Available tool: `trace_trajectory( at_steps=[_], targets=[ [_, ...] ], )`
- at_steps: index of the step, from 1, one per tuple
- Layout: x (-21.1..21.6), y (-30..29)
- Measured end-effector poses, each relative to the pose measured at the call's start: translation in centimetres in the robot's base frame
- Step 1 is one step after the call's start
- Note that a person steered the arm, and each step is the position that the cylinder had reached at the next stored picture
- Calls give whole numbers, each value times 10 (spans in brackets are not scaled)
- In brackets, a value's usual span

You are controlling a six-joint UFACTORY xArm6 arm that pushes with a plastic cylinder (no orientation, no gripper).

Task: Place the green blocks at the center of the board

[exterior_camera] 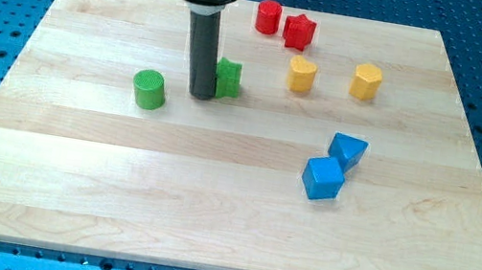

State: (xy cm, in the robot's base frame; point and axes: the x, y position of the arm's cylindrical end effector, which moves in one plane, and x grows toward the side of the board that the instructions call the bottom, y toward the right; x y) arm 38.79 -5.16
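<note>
A green cylinder [148, 88] stands on the wooden board [211, 198] left of centre. A second green block [229, 78], star-like in shape, sits just right of my rod, partly hidden by it. My tip [201, 95] rests on the board, touching or nearly touching that green block's left side, and lies to the right of the green cylinder with a gap between them.
A red cylinder [268, 16] and a red star block [299, 32] sit near the view's top. Two yellow blocks [301, 75] [366, 81] lie right of the rod. A blue triangular block [348, 150] and a blue cube [323, 178] touch at centre right.
</note>
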Motion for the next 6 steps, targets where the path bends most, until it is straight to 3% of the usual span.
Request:
trace_trajectory(
  at_steps=[2, 4, 6],
  targets=[
    [-39, -10],
    [-34, 47],
    [-24, -123]
  ],
)
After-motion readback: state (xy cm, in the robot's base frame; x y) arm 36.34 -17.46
